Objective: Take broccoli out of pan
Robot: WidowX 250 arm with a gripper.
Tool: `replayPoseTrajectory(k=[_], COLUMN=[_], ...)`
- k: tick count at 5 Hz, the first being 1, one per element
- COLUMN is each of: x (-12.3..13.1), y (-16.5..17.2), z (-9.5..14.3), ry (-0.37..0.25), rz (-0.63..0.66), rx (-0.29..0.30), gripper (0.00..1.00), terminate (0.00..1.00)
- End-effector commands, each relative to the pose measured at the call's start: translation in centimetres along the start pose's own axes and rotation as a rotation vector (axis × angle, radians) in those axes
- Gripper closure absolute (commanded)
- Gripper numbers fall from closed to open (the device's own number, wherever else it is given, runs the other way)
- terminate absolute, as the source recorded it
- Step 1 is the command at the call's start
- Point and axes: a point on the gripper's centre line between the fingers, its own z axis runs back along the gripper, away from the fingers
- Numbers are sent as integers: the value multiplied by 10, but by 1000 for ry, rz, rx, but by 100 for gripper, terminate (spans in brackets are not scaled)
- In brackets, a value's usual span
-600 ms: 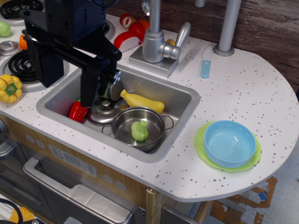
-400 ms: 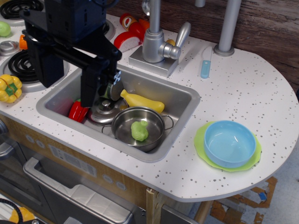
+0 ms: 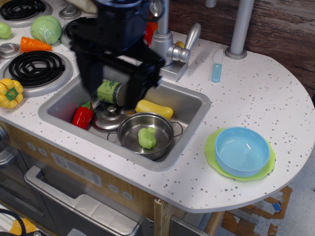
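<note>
Broccoli (image 3: 146,137): lies loose on the floor of the pan, low centre of the frame, nothing touching it from above.
Pan (image 3: 129,132): sits in the sink (image 3: 194,105), against the near wall; its lid (image 3: 109,119) lies just to its left.
Gripper (image 3: 129,93): hangs above and up-left of the pan, blurred; the jaws stand open.
Clutter: yellow squash (image 3: 154,108) just behind the pan, red pepper (image 3: 82,116) at the left.
Approach, as I judge it: come straight down over the broccoli, jaws wide enough to straddle it, clear of the pan's rim.
Drop spot: blue bowl (image 3: 242,151), lower right, looks free.
</note>
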Motion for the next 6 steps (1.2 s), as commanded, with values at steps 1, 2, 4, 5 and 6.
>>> replayPoseTrajectory(k=[1,2,4,5,6], x=[59,79,100,109,114], y=[-23,-21,-7,-5,8], z=[-16,-49,-105,-129,-143], ry=[-127,-185,-275,-305,-295], rz=[57,32,4,-5,-17], rx=[-9,-57,-76,-106,-150], gripper=[0,0,0,0,0], terminate=[0,0,0,0,0])
